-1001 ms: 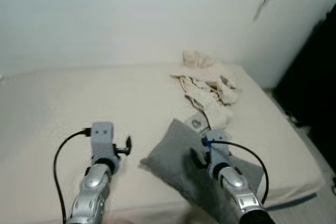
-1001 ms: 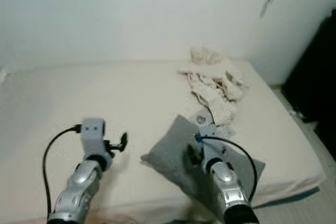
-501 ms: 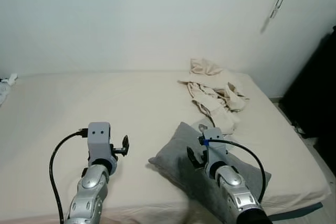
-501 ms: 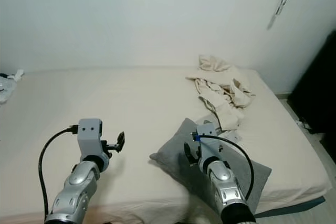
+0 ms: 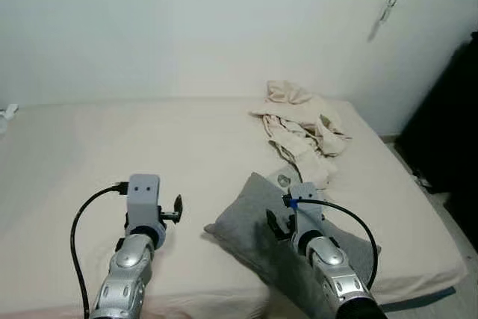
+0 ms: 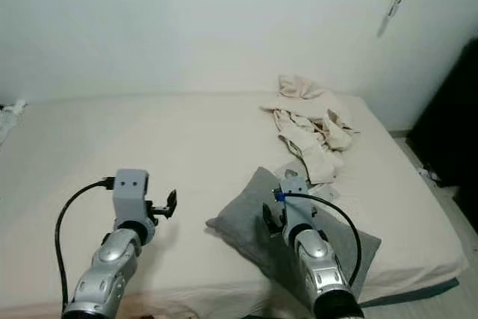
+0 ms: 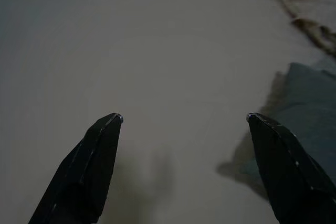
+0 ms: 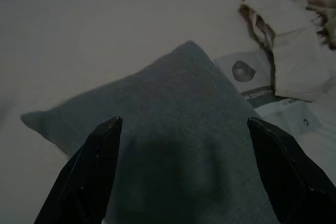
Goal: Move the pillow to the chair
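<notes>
Risk: the grey pillow (image 8: 173, 129) is soft, so a shallow pinch by the right pincer (image 8: 184, 124) would likely gather only the cover and let it sag or slip. A packet (image 8: 247, 74) and crumpled cloths (image 5: 302, 128) lie just beyond and could snag. Right pincer: spread wide, holding nothing, directly above the pillow on the bed (image 5: 89, 147). Left pincer (image 7: 184, 121): wide open, empty, the pillow corner off to its side
</notes>
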Available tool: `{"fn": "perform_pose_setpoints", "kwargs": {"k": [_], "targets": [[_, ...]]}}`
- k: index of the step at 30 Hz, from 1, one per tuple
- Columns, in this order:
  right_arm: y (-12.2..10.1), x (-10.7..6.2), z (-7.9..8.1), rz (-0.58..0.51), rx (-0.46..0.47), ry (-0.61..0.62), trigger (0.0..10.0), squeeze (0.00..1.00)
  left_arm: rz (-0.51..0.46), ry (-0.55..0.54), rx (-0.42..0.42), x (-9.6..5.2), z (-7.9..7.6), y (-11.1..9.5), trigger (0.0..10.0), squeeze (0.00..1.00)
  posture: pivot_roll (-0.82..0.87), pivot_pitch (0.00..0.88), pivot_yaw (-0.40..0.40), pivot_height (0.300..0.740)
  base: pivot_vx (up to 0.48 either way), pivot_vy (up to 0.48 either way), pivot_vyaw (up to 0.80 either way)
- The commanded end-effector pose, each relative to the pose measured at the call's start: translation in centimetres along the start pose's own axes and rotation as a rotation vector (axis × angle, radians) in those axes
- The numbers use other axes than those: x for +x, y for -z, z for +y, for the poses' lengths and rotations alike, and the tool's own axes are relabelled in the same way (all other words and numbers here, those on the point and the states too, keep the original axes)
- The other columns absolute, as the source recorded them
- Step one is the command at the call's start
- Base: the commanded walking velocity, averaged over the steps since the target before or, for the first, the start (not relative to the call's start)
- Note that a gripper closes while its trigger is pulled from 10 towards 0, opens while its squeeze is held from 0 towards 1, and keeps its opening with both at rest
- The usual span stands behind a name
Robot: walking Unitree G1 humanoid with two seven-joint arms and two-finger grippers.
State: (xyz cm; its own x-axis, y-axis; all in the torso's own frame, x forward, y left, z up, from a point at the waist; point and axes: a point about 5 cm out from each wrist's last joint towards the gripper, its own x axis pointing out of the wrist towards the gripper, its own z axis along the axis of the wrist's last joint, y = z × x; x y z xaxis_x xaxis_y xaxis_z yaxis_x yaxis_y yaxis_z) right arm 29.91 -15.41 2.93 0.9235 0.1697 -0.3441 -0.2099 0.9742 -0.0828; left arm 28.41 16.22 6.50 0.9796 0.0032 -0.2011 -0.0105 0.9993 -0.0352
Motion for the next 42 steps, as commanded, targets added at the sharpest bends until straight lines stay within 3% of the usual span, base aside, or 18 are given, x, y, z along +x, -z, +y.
{"fn": "perform_pose_setpoints", "kwargs": {"k": [1,7,19,33,42], "targets": [[0.25,-0.05,0.01,0.005,0.007,0.011,10.0,0.0,0.03,0.012,0.004,-0.04,-0.22,0.65,10.0,0.0,0.02,0.084,-0.02,0.74,0.0,0.0,0.0],[-0.08,0.1,0.0,-0.003,0.017,0.013,10.0,0.0,0.028,0.016,0.007,0.1,-0.44,0.62,10.0,0.0,0.01,0.076,-0.022,0.74,0.0,0.0,0.0],[0.33,-0.19,0.0,0.006,0.015,0.007,10.0,0.0,0.034,0.024,0.019,0.18,-0.21,0.79,10.0,0.0,0.01,0.068,-0.016,0.682,0.0,0.0,0.0],[0.47,-0.37,-0.03,0.008,0.01,-0.003,10.0,0.0,0.039,0.02,0.035,0.31,0.21,0.78,10.0,0.0,0.01,0.071,-0.023,0.682,0.0,0.0,0.0],[0.56,-0.51,-0.1,0.008,0.013,0.0,10.0,0.0,0.04,0.019,0.032,0.2,0.11,0.94,10.0,0.0,0.01,0.077,-0.022,0.647,0.0,0.0,0.0]]}}
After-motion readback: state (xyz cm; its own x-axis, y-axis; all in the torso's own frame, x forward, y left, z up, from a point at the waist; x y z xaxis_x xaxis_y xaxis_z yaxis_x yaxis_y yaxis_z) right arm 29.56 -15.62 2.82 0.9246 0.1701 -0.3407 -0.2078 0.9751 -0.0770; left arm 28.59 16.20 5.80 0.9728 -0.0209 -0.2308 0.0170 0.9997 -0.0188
